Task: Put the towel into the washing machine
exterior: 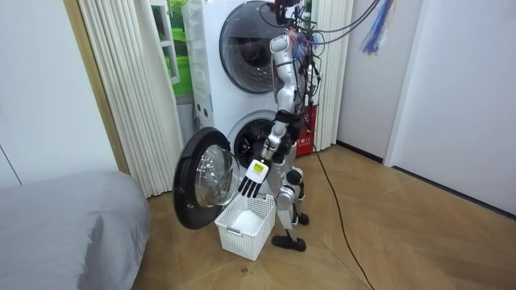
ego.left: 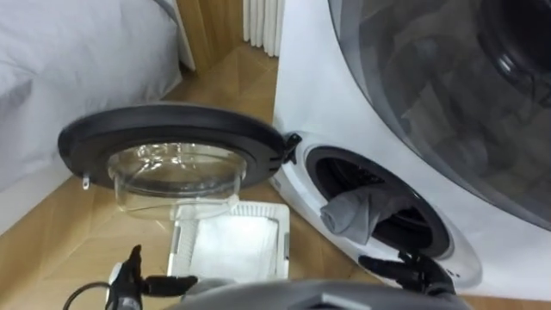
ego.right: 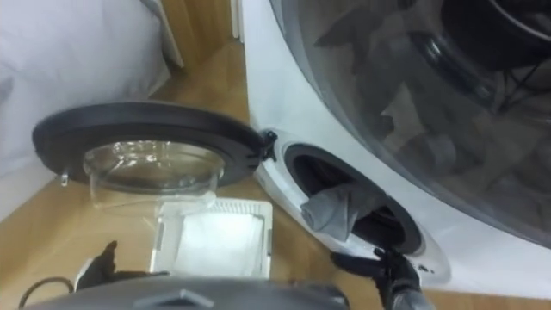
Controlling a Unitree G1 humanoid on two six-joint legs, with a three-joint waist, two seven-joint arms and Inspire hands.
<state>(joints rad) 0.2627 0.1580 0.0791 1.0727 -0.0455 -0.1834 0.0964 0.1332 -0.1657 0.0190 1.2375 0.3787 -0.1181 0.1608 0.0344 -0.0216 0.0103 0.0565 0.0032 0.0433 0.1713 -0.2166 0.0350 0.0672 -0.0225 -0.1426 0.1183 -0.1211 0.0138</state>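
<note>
The robot is standing right up against the washing machine (ego.left: 314,90), with the lower round door (ego.left: 172,129) swung wide open to its left and a white basket (ego.left: 231,209) sitting on the floor just under that door. The bed (ego.left: 77,60) is lying off to its left.

The grey towel (ego.left: 357,213) is resting half inside. One part is lying back in the dark drum, and a rolled bunch is hanging out over the lower front edge of the opening.

The right hand (ego.left: 411,269) is hovering just below that bunch, apart from it. Its fingers are reaching out fairly straight and gripping nothing. The left hand (exterior: 251,182) is hanging over the basket with its fingers spread wide, empty and idle.

To my eye the loading step is under way but not finished, since the towel is in the mouth of the drum rather than properly in it. The next move is asking the right hand to rise to the bunch and push it back over the rim, deep enough that nothing is trailing where the door seals.
</note>
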